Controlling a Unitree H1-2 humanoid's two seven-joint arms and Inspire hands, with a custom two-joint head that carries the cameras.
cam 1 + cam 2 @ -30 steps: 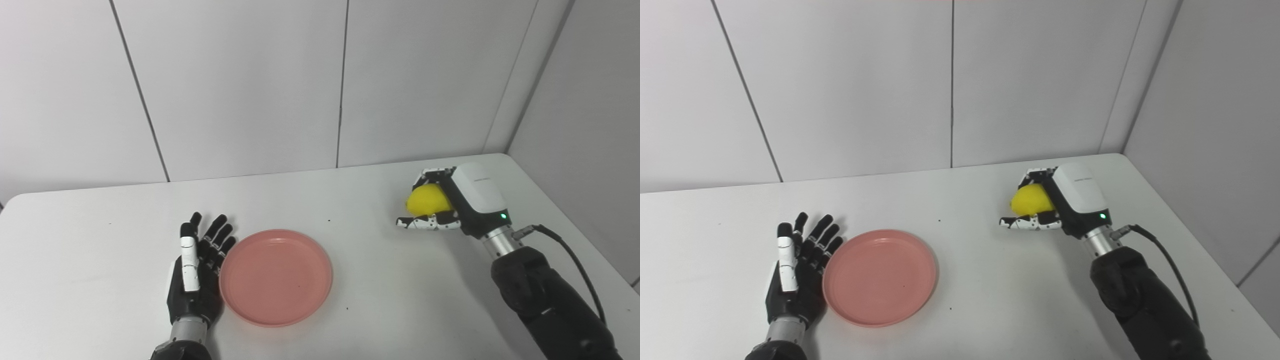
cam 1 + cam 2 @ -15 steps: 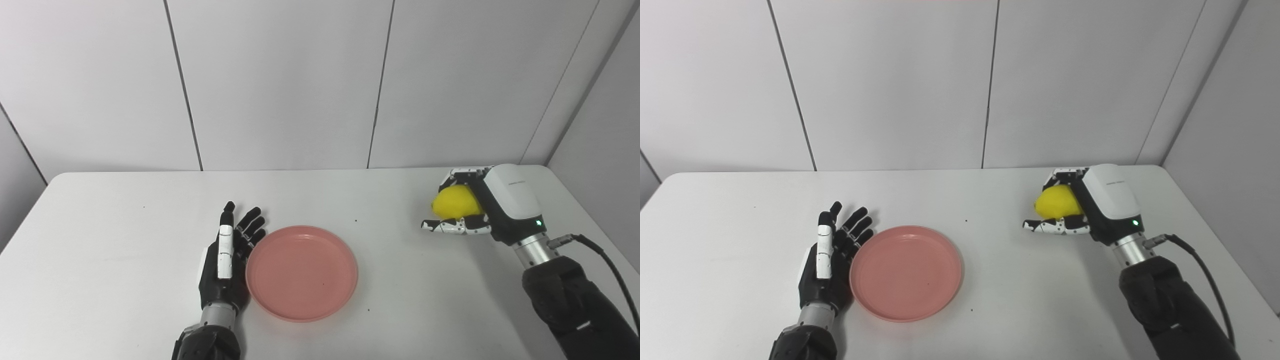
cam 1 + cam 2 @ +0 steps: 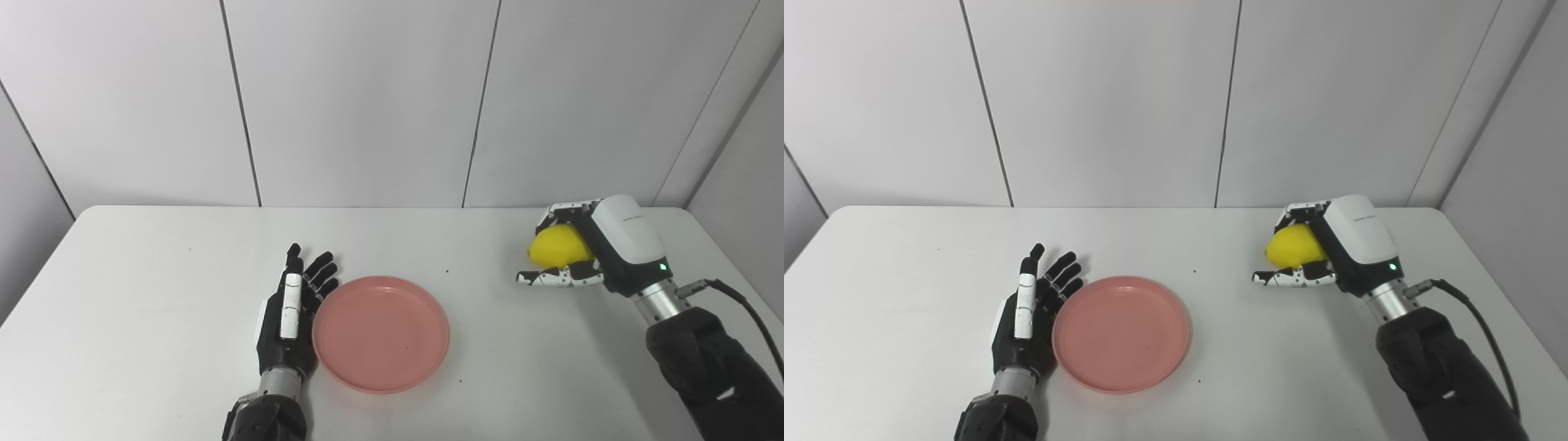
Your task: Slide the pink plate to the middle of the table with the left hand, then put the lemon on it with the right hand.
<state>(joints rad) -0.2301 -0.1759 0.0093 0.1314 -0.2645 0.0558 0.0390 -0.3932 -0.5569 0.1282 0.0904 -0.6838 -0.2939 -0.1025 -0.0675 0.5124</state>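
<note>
Lemon in hand, plate waiting mid-desk

The left hand (image 3: 288, 327) is lying released, touching the near pink plate (image 3: 381, 333) on the desk (image 3: 153, 318); farther right, the right hand (image 3: 588, 251) is grasping the lemon (image 3: 556, 246), needing a level carry leftward and a low release over the plate's centre.

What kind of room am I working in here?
Probably a lab test cell: a bare white table boxed in by plain grey wall panels, with only a plate and a lemon as props.

the right hand (image 3: 591, 248) lifts the lemon (image 3: 557, 246) slightly higher off the table (image 3: 153, 294); the view itself pans left.
</note>
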